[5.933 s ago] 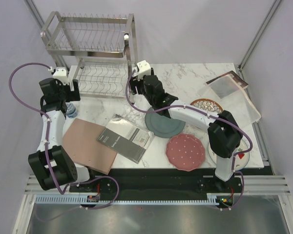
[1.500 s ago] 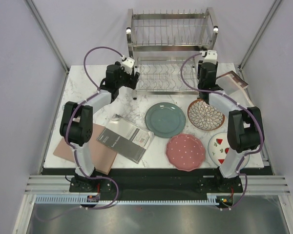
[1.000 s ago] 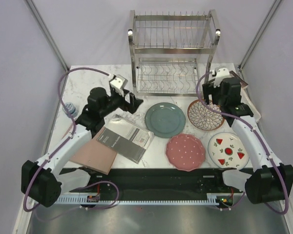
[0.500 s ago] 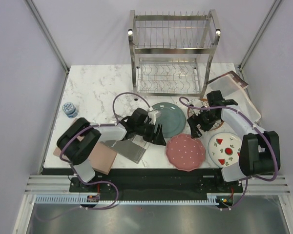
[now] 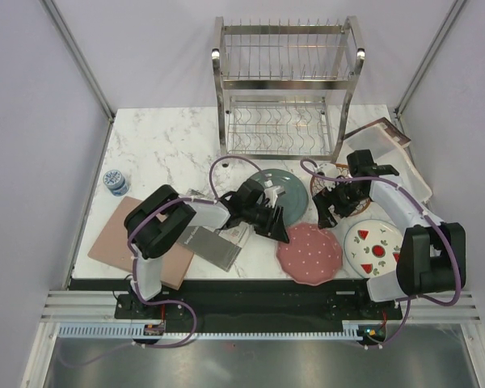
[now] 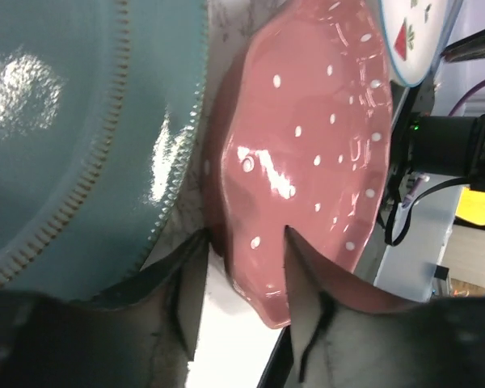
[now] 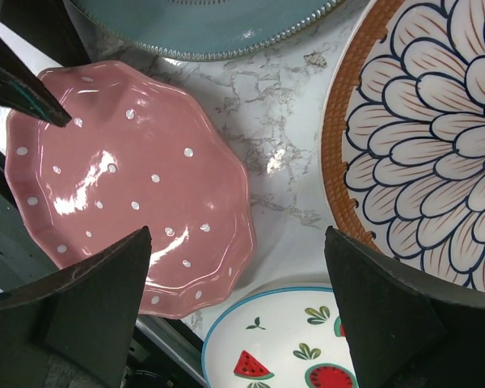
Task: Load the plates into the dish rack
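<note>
— Change since half a second earlier, seen from above?
— The left hand (image 5: pixel 279 226) had slid right, off the booklet (image 5: pixel 218 249), to the far-left rim of the pink plate (image 5: pixel 311 252). The right hand (image 5: pixel 323 212) had barely shifted. All four plates lay flat on the worktop (image 5: pixel 162 145), in front of the dish rack (image 5: pixel 284 89).
— Anything hidden?
— The right arm covered most of the petal plate (image 5: pixel 317 183). The left arm crossed the grey-green plate (image 5: pixel 291 182).
— Left wrist view?
— Fingers (image 6: pixel 196 283) were spread and straddled the pink plate's rim; contact was unclear.
— Right wrist view?
— That hand was spread wide above bare marble between the pink plate, the petal plate and the red-fruit plate (image 7: pixel 283 352), well back from the worktop's front edge.
</note>
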Robot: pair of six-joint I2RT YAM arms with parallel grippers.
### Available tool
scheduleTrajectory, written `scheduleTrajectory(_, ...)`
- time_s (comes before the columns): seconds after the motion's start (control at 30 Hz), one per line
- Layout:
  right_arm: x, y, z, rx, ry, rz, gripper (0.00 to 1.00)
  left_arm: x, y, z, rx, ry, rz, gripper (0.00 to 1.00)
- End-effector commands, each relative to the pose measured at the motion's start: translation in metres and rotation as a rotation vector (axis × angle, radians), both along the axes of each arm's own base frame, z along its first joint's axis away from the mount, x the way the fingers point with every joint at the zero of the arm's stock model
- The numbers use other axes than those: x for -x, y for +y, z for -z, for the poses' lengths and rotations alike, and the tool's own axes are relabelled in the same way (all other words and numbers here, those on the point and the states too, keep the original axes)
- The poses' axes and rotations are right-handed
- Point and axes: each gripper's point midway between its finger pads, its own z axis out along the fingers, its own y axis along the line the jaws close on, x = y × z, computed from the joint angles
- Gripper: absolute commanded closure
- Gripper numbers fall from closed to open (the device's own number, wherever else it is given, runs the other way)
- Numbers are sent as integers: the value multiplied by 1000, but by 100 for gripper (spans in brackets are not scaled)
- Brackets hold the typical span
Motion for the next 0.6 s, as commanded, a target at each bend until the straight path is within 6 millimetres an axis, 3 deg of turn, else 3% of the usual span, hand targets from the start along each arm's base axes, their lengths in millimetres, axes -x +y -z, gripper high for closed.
scheduleTrajectory(0.0,-6,2,-15,-23,-55,-21,5,12,3,4,-23,35,46,61)
scheduleTrajectory(0.17,-11,5,-15,-37,-51,-25,5,13,15,5,-27,59,71,86)
scheduleTrajectory(0.27,-17,7,-20,-50,-52,-17,4,4,23,-8,8,62,55,93)
scheduleTrajectory(0.43,-32,17,-42,-99,-106,-52,5,-14,43,-64,131,24,59,97)
scheduleTrajectory(0.53,-45,26,-58,-137,-100,-87,5,-27,53,-85,142,-7,39,98)
scheduleTrajectory(0.57,-38,33,-63,-178,-44,-99,5,-31,53,-99,154,-44,31,98)
